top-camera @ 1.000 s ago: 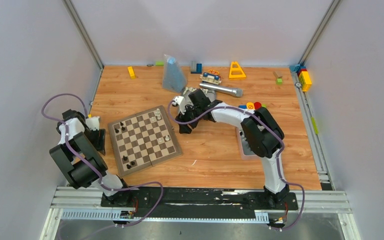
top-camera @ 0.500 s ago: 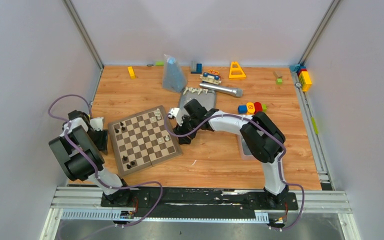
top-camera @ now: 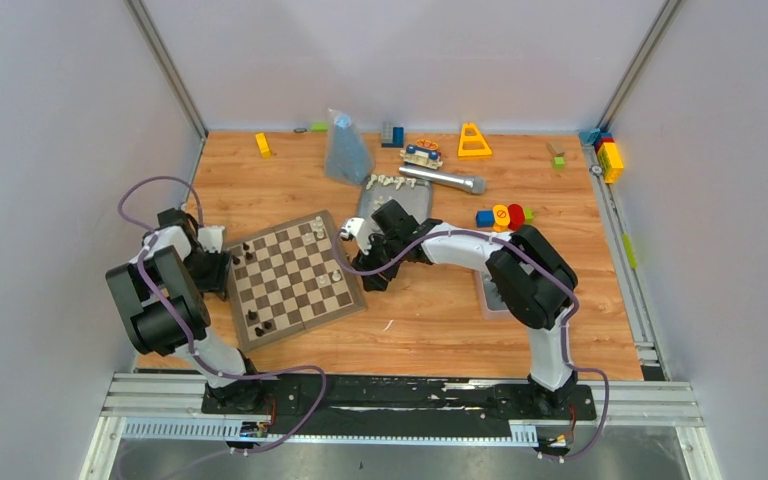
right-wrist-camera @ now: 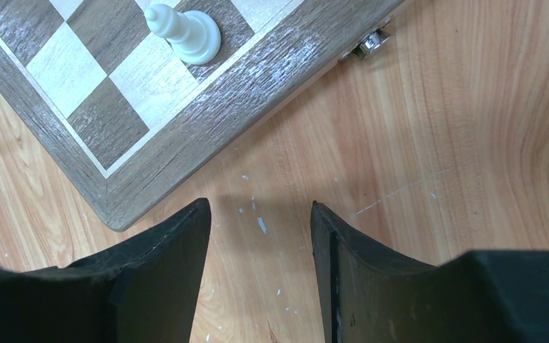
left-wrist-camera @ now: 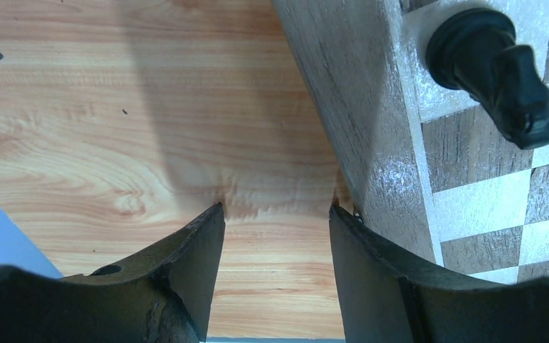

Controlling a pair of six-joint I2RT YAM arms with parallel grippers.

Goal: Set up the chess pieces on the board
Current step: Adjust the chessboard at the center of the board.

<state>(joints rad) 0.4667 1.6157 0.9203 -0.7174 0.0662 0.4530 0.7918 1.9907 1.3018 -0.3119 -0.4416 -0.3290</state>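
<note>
Moving in from the side, the left gripper [top-camera: 217, 270] had come right up to the left edge of the board [top-camera: 295, 287], which lay on the left middle of the wooden table [top-camera: 440, 320]. Its jaws were apart, with only bare table between them. The right gripper [top-camera: 372, 275] had left the grey tray [top-camera: 410, 196] and hung low just off the board's right edge, jaws apart and empty too. A black knight [left-wrist-camera: 493, 68] stood near the left edge, and a white piece [right-wrist-camera: 182, 32] near the right one. The right arm hid part of the tray. More white pieces [top-camera: 385, 182] lay at the tray's far end. Toy blocks [top-camera: 500, 214], a clear bag [top-camera: 345, 152] and a silver tube [top-camera: 445, 180] lay farther back.
</note>
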